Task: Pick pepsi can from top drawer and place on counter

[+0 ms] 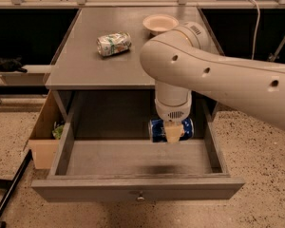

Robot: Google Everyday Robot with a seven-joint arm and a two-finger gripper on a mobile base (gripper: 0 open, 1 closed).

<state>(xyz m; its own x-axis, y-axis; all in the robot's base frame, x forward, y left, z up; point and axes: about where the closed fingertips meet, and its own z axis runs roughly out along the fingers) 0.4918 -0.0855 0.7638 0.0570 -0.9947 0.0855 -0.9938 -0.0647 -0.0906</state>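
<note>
The top drawer (pixel 133 186) stands pulled open below the counter (pixel 85 63). My gripper (pixel 172 133) hangs from the big white arm over the drawer's right half. It is shut on the pepsi can (pixel 157 129), a dark-blue can held on its side, lifted above the drawer floor. One pale finger (pixel 173 133) crosses the can's front. A dark shadow lies on the drawer floor below the can.
On the counter lie a silver-and-green can (pixel 114 43) on its side and a cream bowl (pixel 160 23) at the back right. A tan cardboard box (pixel 43 137) stands on the speckled floor left of the drawer. A black bar (pixel 7 198) lies at the lower left.
</note>
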